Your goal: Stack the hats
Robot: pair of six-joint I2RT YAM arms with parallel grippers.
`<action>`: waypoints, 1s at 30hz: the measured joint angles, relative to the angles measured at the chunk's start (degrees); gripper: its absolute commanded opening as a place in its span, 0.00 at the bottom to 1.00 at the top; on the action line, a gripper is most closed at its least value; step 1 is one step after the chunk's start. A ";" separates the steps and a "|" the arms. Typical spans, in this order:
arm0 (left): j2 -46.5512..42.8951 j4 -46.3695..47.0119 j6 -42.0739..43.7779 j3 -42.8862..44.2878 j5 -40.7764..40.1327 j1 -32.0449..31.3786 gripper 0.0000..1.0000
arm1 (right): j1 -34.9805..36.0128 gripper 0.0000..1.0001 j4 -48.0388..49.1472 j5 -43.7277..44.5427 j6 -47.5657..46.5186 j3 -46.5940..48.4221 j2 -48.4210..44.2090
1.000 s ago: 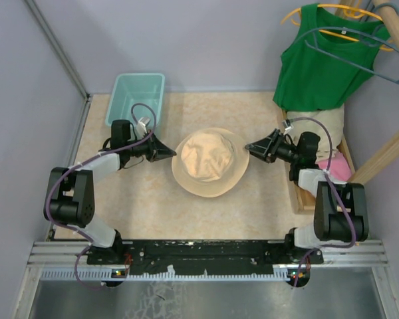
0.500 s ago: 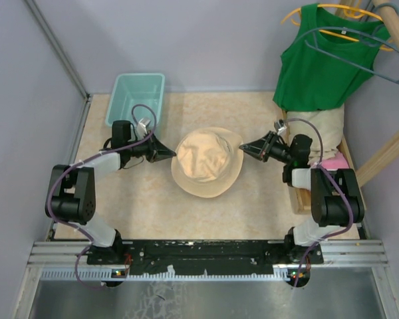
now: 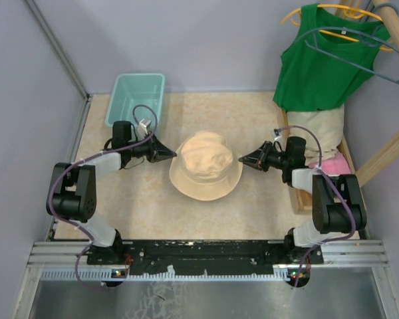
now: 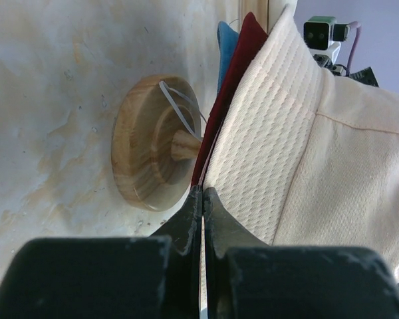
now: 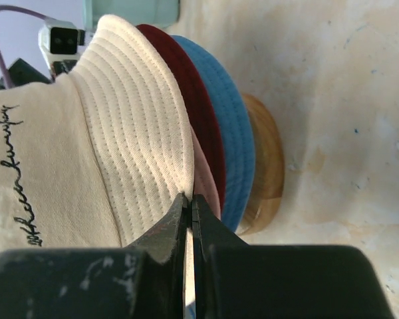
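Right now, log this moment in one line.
left claw: shut on beige hat brim | right claw: shut on opposite brim | beneath: pink hat, dark red hat, blue hat, wooden stand

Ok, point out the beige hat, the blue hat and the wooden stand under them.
beige hat (image 3: 206,163): top external view, on the crown.
blue hat (image 5: 236,133): right wrist view, on the brim.
wooden stand (image 4: 133,166): left wrist view, on the round base.

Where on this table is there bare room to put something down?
Bare: the front strip between the beige hat and the base rail; the back stretch between the teal basket and green tank top. Crowded: the middle row, left gripper and right gripper closed at the hat's brim.
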 measured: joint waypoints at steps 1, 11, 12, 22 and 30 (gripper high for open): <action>0.20 0.15 0.15 -0.09 0.09 0.11 0.00 | 0.00 0.00 -1.51 0.26 -1.33 0.15 -0.24; 2.32 1.44 2.64 -0.59 1.53 0.98 0.00 | 0.35 0.00 -11.45 1.60 -9.86 0.68 -2.43; 2.47 1.53 2.64 -0.59 1.62 1.01 0.00 | 0.37 0.00 -12.22 1.79 -10.36 0.94 -2.71; 0.63 -1.86 4.09 1.22 -1.68 1.51 0.33 | 0.79 0.46 -19.17 6.23 -12.55 2.69 -6.10; -5.27 -6.23 6.05 2.78 -8.94 5.57 0.58 | 0.50 0.50 -25.75 10.86 -14.03 2.71 -10.05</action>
